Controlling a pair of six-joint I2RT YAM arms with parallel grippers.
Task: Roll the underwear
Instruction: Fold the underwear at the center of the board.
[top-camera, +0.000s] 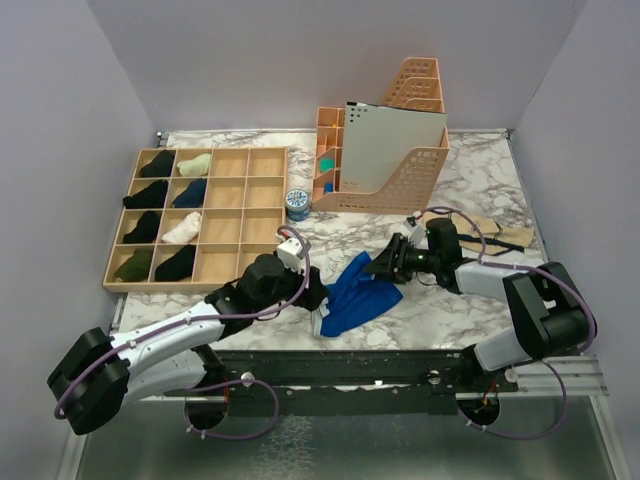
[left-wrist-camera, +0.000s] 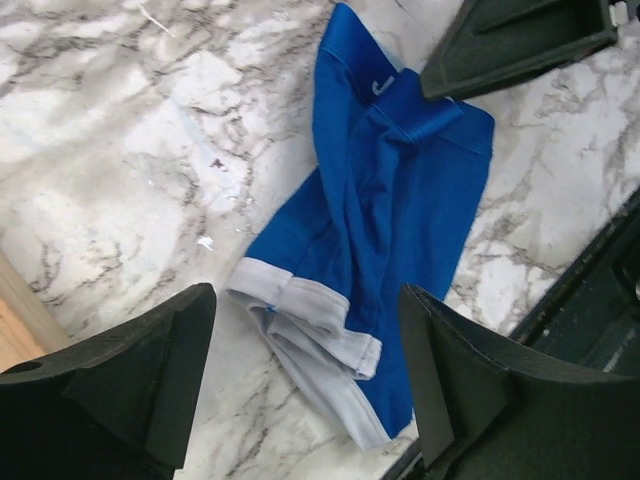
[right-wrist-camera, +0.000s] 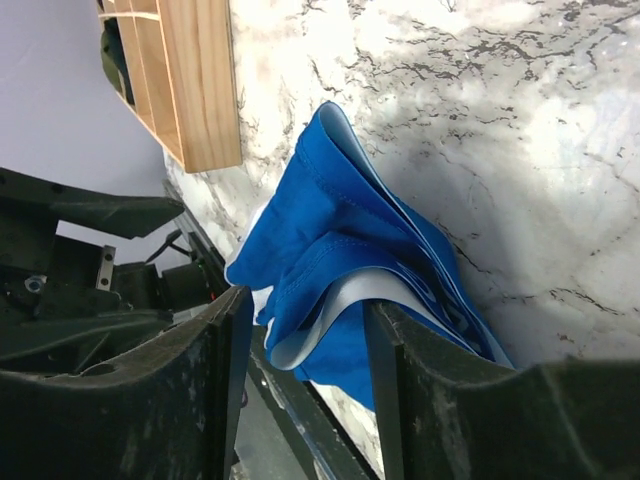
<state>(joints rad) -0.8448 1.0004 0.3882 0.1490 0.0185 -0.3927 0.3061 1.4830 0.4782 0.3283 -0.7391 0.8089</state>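
The left fingers (left-wrist-camera: 130, 390) stood wide apart and held nothing. They were low over the worktop (top-camera: 450, 300), and the blue underwear (top-camera: 355, 295) lay directly ahead of them. Its pale waistband end was the nearest part and sat in line with the gap between them. The right fingers (right-wrist-camera: 450, 400) were parted to a moderate gap, with a loose fold of the same cloth lying between them. The fold did not look pinched, though whether either finger brushed it could not be told.

The garment was loosely spread in a broad, rumpled shape. Its long axis ran diagonally, from the near-left end by the worktop's front edge to the far-right end under the right fingers. The two arms therefore faced each other along that axis, one at each end, and both were right at the cloth. In the left wrist view a right finger sat over the far end, but whether it was touching or just above was not clear.

The roll looked not yet begun. Judged from this, it would have to travel along the garment's length, starting at one end while the other end was kept flat. The wooden compartment tray (top-camera: 230, 272), part-filled with rolled items, lay to the left, just beyond the left arm.
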